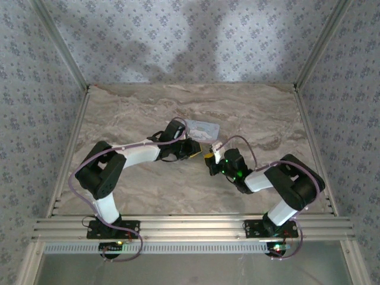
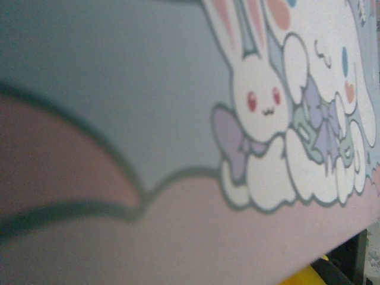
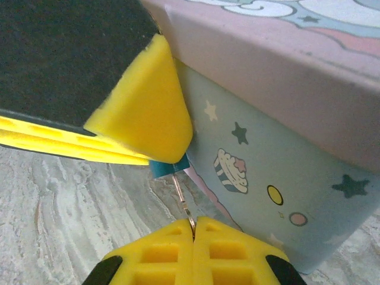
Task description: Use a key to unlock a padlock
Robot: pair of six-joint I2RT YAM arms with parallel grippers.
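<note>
Seen from above, 2 robot arms rise from the near edge of a marble-patterned bench [image 1: 148, 190] and bend toward each other at its middle.

In the right wrist view, the right fingers [image 3: 166, 249] are closest: 2 yellow pads pressed together, pinching the lower end of a thin metal key [image 3: 181, 193]. The key runs up and slightly left into a small teal padlock [image 3: 169, 168]. Only a corner of the padlock shows, tucked under a yellow pad of the left fingers [image 3: 145, 113], well above the bench. The left fingers are clamped on the padlock.

Right behind the padlock stands a pastel box [image 3: 267, 148]. Its blue side is printed with stars and a cupcake, and its lid is pink. The left wrist view looks across the lid up close, where a white cartoon bunny [image 2: 261, 101] sits on blue and pink.
</note>
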